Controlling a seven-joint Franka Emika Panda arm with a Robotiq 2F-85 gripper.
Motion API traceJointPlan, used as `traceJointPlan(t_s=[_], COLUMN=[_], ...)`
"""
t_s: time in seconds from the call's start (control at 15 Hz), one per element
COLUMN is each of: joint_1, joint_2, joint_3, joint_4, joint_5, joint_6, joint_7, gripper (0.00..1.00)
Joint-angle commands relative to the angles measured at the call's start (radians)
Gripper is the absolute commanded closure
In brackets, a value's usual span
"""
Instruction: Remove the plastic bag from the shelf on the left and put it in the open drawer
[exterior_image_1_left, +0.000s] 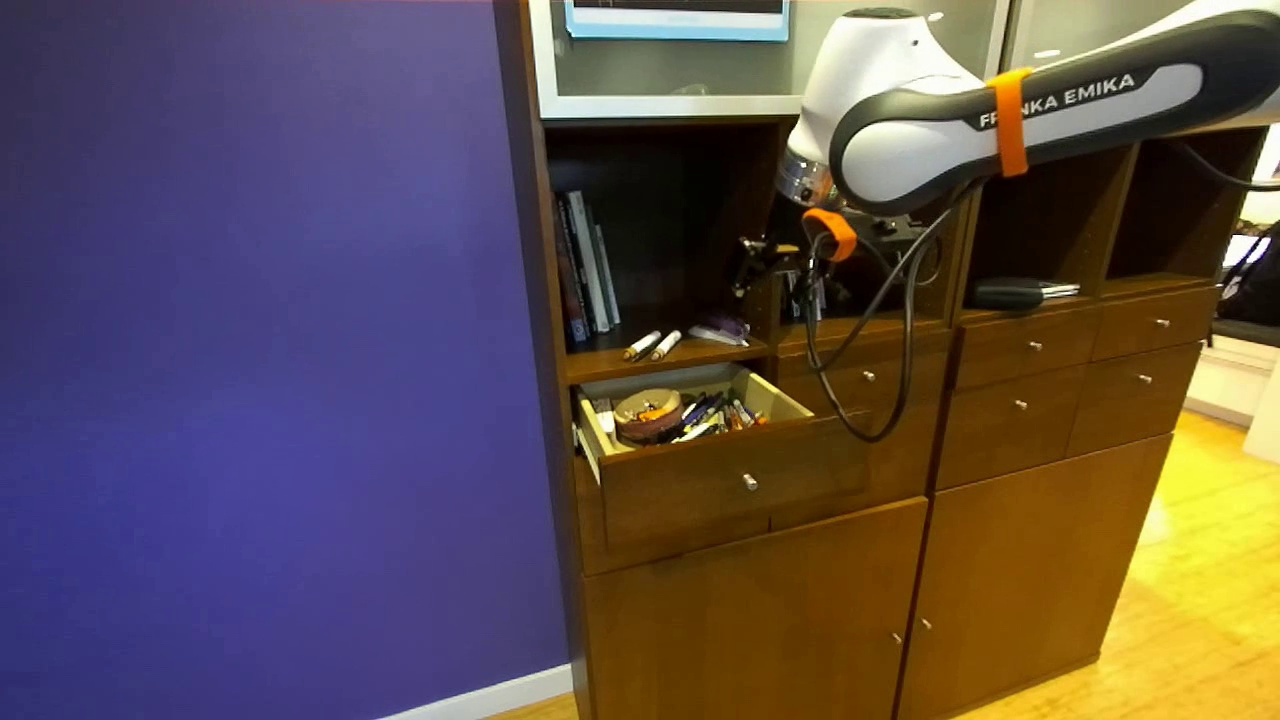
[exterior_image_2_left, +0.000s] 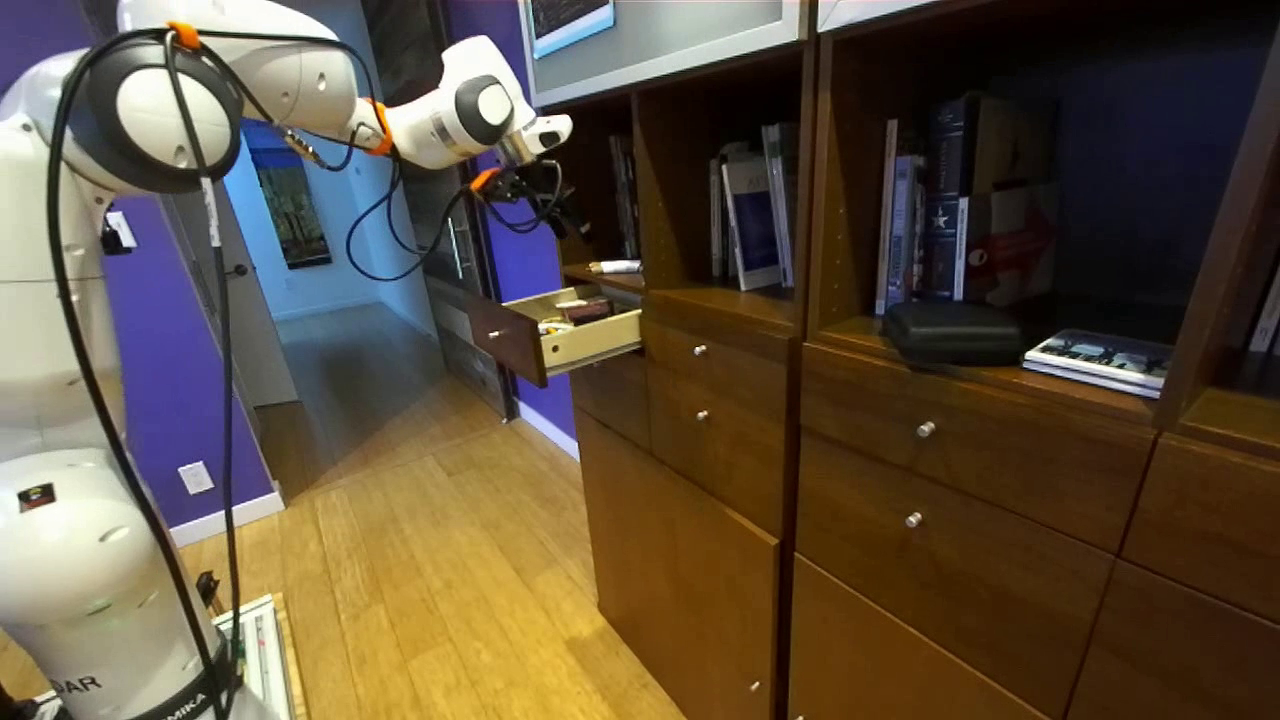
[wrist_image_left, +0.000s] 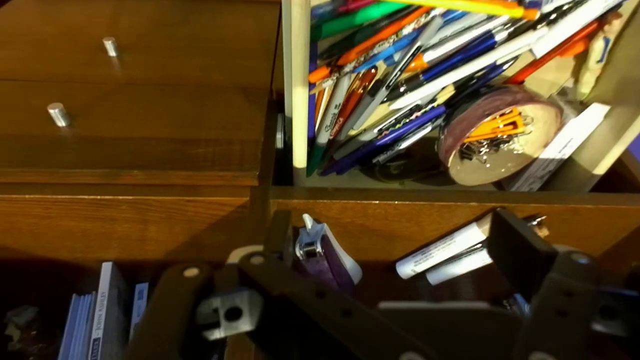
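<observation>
The plastic bag can be made out in the wrist view. On the left shelf (exterior_image_1_left: 710, 354) lies the purple and white plastic bag and two white markers (exterior_image_1_left: 667, 345). The open drawer (exterior_image_1_left: 690, 490) below holds many pens and a round bowl; it also shows in an exterior view (exterior_image_2_left: 590, 341). My gripper (wrist_image_left: 400, 230) is open with nothing between its fingers. In the wrist view, its left finger overlaps the purple and white bag (wrist_image_left: 325, 255) and its right finger overlaps the markers (wrist_image_left: 445, 250). In an exterior view the gripper (exterior_image_1_left: 745, 268) hangs above the shelf's front.
Books (exterior_image_1_left: 590, 265) stand at the shelf's left side. A vertical divider (exterior_image_2_left: 665, 200) separates this shelf from the neighbouring one with books (exterior_image_2_left: 750, 215). A glass cabinet door (exterior_image_1_left: 670, 105) is above. The bowl (wrist_image_left: 500, 135) of clips sits in the drawer. Loose cables hang by the wrist.
</observation>
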Motion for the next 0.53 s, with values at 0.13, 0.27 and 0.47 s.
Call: traceJointPlan(t_s=[0.13, 0.27, 0.47], joint_1=[0.082, 0.1, 0.129], joint_2=[0.112, 0.146, 0.198], joint_3=[-0.075, -0.095, -0.125], joint_4=[0.123, 0.153, 0.2], joint_5=[-0.165, -0.197, -0.241], joint_6=[0.03, 0.056, 0.081], joint_7=[0.09, 0.092, 0.085], gripper=[0.0, 0.0, 0.0])
